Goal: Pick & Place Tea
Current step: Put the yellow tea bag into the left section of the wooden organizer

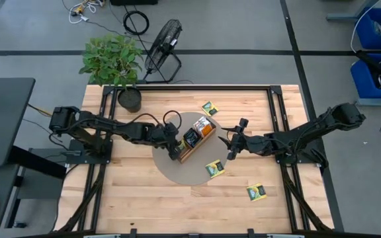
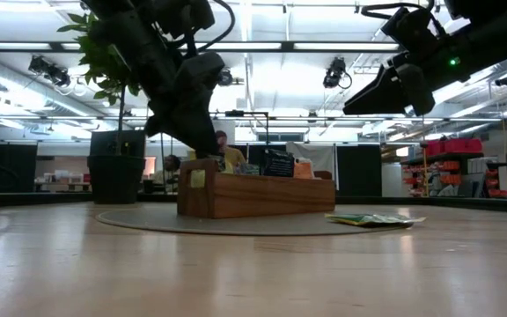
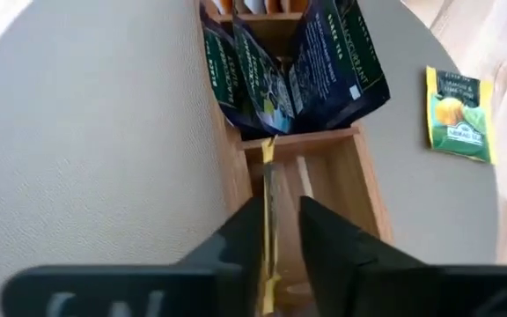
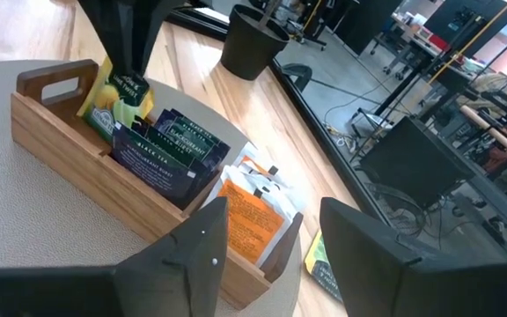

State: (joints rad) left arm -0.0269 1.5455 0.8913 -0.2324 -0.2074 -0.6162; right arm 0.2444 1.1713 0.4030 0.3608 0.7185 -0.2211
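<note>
While the left hand (image 1: 174, 151) hangs over the long brown wooden tray's (image 1: 192, 151) seven-o'clock end compartment, fingers slightly parted around an upright yellow-green tea packet (image 3: 268, 211) (grip uncertain), the right hand (image 1: 231, 149) waits open at three o'clock.

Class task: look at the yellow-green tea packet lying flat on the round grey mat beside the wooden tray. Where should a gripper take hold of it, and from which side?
The yellow-green packet lies flat on the grey mat, partly overhanging its rim. Probably best to come straight down from above with the nearer right gripper, already open, and pinch two opposite edges, ideally at the overhanging corner, where a finger can get beneath it. Its flatness leaves no side face to grasp.
</note>
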